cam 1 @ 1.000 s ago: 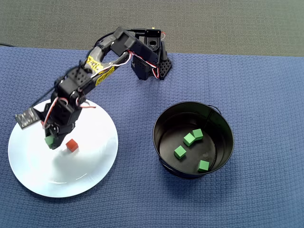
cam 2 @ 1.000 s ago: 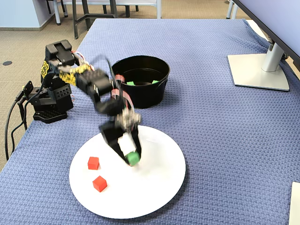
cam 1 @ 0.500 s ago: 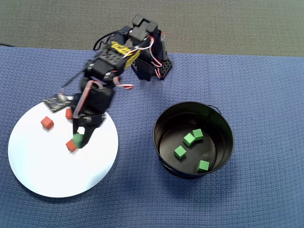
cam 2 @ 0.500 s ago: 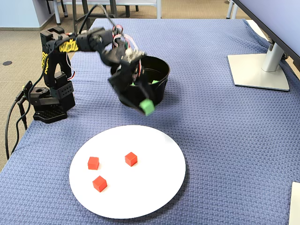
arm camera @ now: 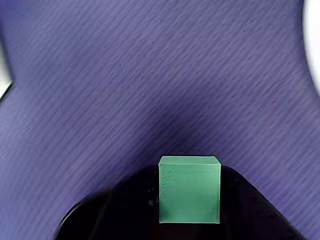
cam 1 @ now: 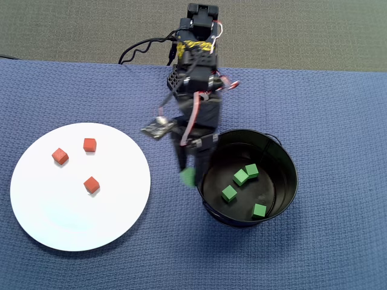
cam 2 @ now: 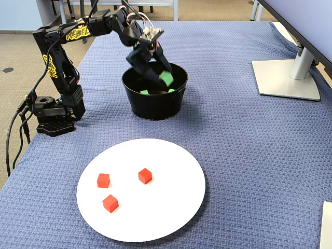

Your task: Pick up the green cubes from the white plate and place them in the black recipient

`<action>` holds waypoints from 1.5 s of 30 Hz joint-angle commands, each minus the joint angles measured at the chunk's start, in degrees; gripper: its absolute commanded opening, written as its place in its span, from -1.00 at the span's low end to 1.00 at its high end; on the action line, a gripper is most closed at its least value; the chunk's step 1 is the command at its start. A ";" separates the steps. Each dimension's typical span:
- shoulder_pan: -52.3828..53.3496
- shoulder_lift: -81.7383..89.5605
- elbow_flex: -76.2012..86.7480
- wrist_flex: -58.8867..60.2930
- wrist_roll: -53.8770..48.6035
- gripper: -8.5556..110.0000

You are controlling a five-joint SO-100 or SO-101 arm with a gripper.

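Note:
My gripper (cam 1: 188, 176) is shut on one green cube (cam 1: 188, 177), held in the air. In the overhead view the cube sits just off the left rim of the black recipient (cam 1: 289, 181). The fixed view puts the gripper (cam 2: 165, 78) and its cube (cam 2: 166, 79) above the pot's (cam 2: 155, 106) opening, near the middle. In the wrist view the cube (arm camera: 189, 189) is clamped between the dark jaws over blue cloth. Several green cubes (cam 1: 241, 177) lie on the pot's bottom. The white plate (cam 1: 72, 217) (cam 2: 166, 207) holds no green cube.
Three red cubes (cam 1: 91, 185) (cam 2: 144, 176) lie on the plate. The arm's base (cam 2: 54, 116) and cables stand at the cloth's left edge in the fixed view. A monitor stand (cam 2: 288, 78) is at the far right.
The arm has lifted the green cube off the plate and swung it across to the black pot. The red cubes stay on the plate.

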 commanded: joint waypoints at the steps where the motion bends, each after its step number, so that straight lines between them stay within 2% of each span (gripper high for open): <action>1: -8.26 7.21 3.34 -0.88 6.50 -0.86; 6: -16.26 9.14 8.44 -1.05 10.72 -0.85; 9: -18.98 9.49 10.28 -0.88 14.24 -0.50; 16: -17.67 11.25 11.25 -0.88 20.65 -0.42; 17: -16.70 11.69 10.99 -0.79 22.15 -0.45; 19: -14.06 13.62 11.69 -1.49 27.25 -0.65; 21: -11.95 16.35 14.41 -2.55 30.85 -0.69; 26: -7.56 26.19 24.52 -3.52 36.47 -0.64; 33: -2.99 44.91 40.69 -2.55 43.86 -0.76; 39: 0.88 59.68 53.26 0.18 47.90 -0.72; 45: 2.55 66.09 62.40 -0.62 48.60 -0.69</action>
